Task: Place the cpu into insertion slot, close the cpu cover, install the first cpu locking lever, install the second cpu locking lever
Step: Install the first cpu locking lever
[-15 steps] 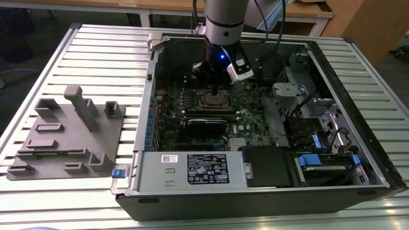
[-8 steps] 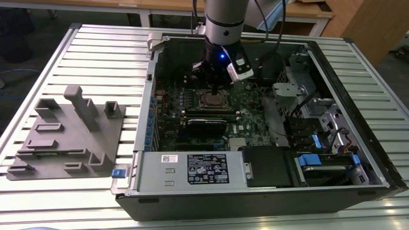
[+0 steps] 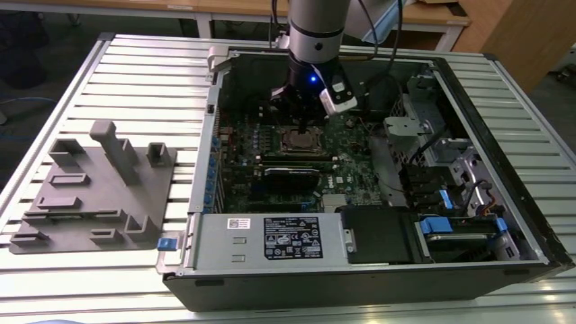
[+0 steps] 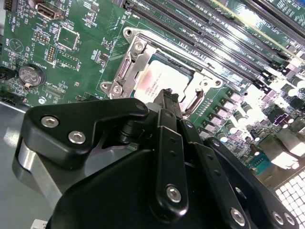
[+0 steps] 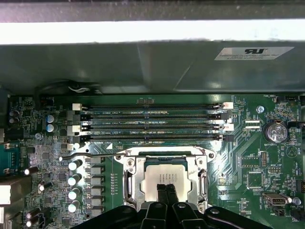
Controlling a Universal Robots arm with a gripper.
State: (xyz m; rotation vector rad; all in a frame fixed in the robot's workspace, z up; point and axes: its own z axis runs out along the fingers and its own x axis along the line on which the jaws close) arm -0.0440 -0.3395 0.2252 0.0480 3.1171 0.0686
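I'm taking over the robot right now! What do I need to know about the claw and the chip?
Claw: shut, tips over the cpu, nothing seen between them; touching or not, I cannot tell.
Cpu: sitting in the insertion slot.
Cpu cover: looks folded down around the cpu.
Done: cpu placed; cover seemingly closed.
Left: likely both levers. One locking lever lies beside the slot; whether it is latched I cannot tell.
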